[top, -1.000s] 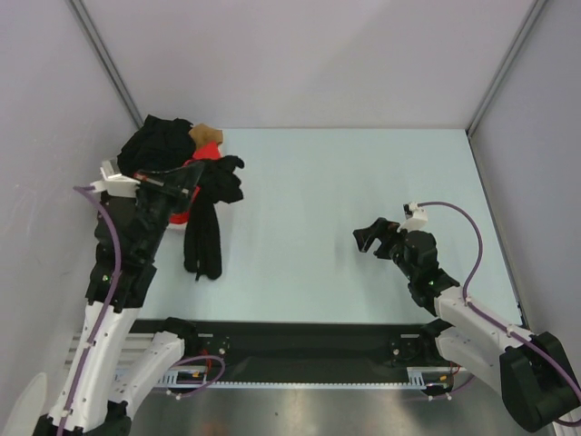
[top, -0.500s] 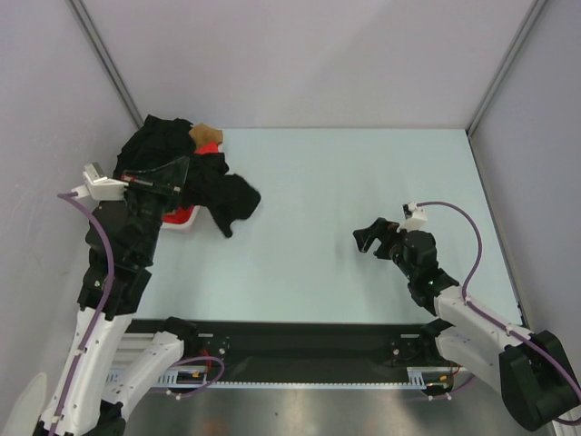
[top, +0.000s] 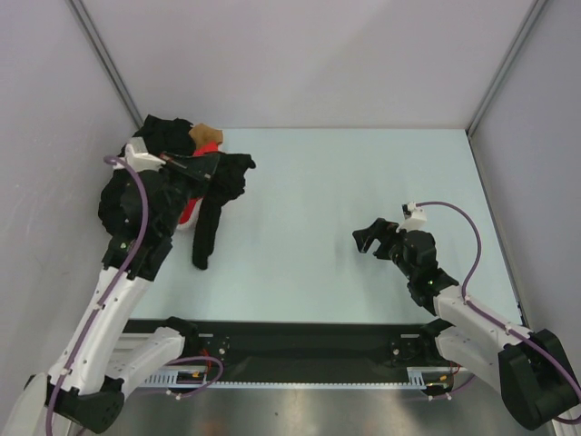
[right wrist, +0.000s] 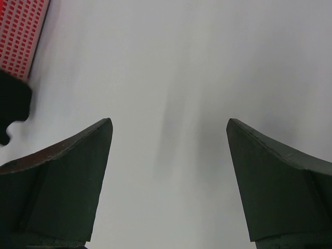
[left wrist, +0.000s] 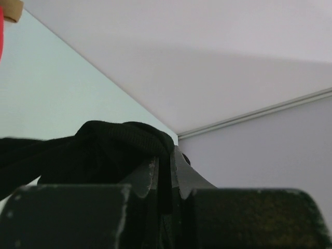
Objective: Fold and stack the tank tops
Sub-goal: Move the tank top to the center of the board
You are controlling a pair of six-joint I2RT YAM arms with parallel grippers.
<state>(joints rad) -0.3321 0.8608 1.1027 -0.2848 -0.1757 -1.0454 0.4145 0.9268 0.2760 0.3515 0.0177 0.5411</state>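
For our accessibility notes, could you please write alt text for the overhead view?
The left gripper pinches a black tank top, its cloth dangling at the far-left corner of the table beside a clothes pile. The right gripper sits open at right, empty.

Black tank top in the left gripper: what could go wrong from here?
1. The left gripper pinches only a bunched fold of the black tank top, so it might slip free.
2. Its dangling end hangs beside the red tank top and may drag it along.
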